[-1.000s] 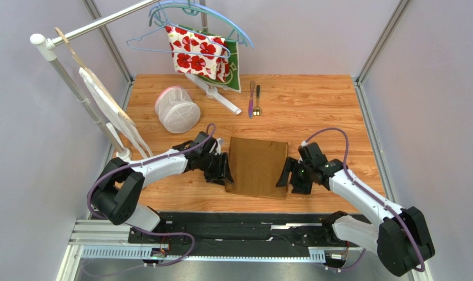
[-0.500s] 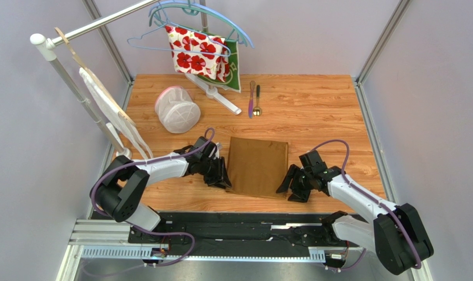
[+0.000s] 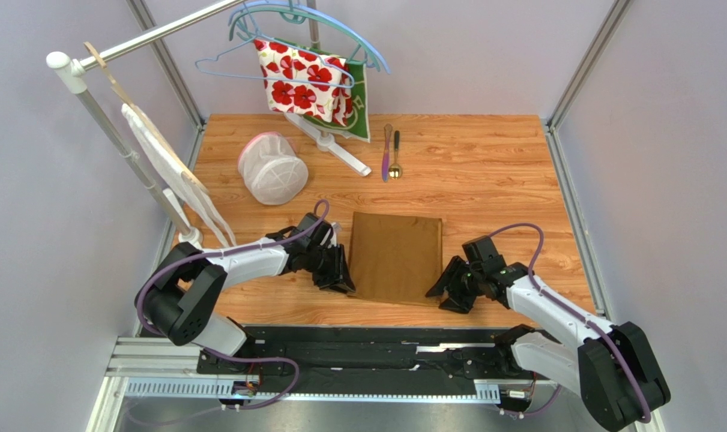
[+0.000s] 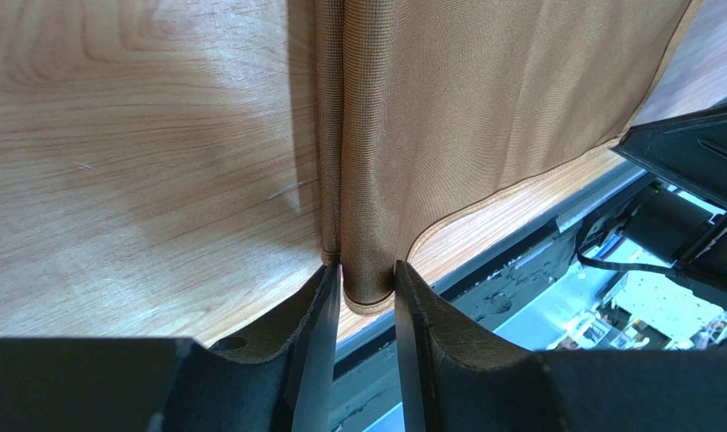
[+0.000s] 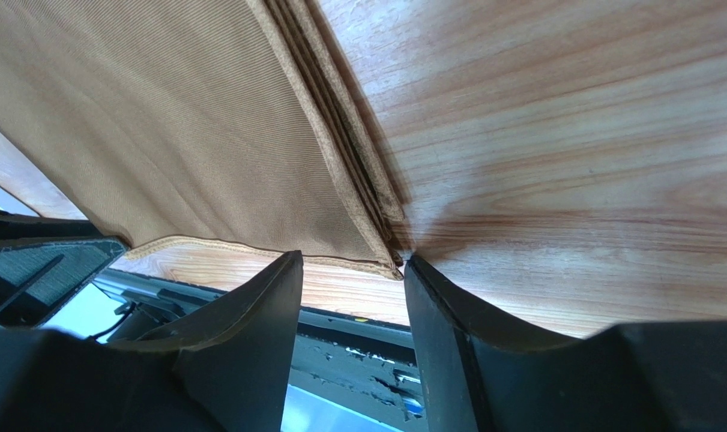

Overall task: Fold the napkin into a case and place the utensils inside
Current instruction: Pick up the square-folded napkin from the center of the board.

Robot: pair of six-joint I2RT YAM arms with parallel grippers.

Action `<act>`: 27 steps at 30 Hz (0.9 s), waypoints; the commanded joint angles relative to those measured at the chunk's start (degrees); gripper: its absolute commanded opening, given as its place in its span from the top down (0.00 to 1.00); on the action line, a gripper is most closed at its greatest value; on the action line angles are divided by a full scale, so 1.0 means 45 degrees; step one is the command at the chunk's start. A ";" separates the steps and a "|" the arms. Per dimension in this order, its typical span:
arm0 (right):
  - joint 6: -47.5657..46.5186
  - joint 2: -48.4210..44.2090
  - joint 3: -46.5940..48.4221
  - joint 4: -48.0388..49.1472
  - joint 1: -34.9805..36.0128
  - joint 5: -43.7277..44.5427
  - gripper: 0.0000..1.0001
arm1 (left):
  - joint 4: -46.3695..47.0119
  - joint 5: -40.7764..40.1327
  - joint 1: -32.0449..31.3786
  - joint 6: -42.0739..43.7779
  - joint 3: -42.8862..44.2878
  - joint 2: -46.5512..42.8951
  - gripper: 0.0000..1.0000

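The golden-brown napkin lies flat on the wooden desk. It is folded into a neat block and sits in the near middle, between the two arms. The left fingers are at its near left corner and are still partly open around a raised fold of the cloth, not yet squeezing it. The right fingers are at the near right corner, spread apart, with the cloth's corner just at their tips and not pinched. The purple knife and the spoon lie side by side far back on the desk, well apart from the napkin
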 commanded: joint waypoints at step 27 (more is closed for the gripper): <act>-0.0598 -0.0518 0.2020 -0.4710 0.0607 0.4041 0.47 | 0.0152 -0.0041 -0.0148 0.0147 -0.0207 -0.1020 0.61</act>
